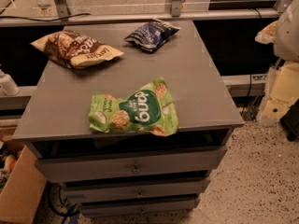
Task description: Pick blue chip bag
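Blue bag [152,34], far end of bench [196,83]: likely light, crinkly, slippery; best pinched mid-body. Pincer [286,31] at right edge, open.

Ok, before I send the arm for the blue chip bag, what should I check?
1. Blue chip bag found, at the far edge of the cabinet top: ok.
2. Nothing lying on it: ok.
3. Apart from the yellow-and-brown bag: ok.
4. Green bag at the near edge, apart from the target: ok.
5. Hand position: in view at the right edge, raised and open.
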Available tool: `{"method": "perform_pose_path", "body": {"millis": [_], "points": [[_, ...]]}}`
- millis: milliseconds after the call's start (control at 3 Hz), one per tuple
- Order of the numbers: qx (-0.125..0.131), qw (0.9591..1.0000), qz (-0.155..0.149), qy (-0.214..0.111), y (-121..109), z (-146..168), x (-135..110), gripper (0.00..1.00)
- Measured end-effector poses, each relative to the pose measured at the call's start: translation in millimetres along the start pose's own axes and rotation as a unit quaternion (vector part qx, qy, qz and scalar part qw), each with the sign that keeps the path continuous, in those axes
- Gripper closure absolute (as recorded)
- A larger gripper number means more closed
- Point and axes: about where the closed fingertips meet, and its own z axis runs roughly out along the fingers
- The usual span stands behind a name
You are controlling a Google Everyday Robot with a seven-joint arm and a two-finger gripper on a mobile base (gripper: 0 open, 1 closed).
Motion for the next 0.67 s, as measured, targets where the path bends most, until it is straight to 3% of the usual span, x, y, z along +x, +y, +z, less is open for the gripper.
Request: {"method": "perform_pose_path", "body": {"millis": [333, 667], "points": [[0.000, 1.0000, 0.000, 0.000, 0.0, 0.0, 0.0, 0.00], [0.021, 0.9996, 0.001, -0.020, -6.3, 4.9, -7.6, 0.00]]}}
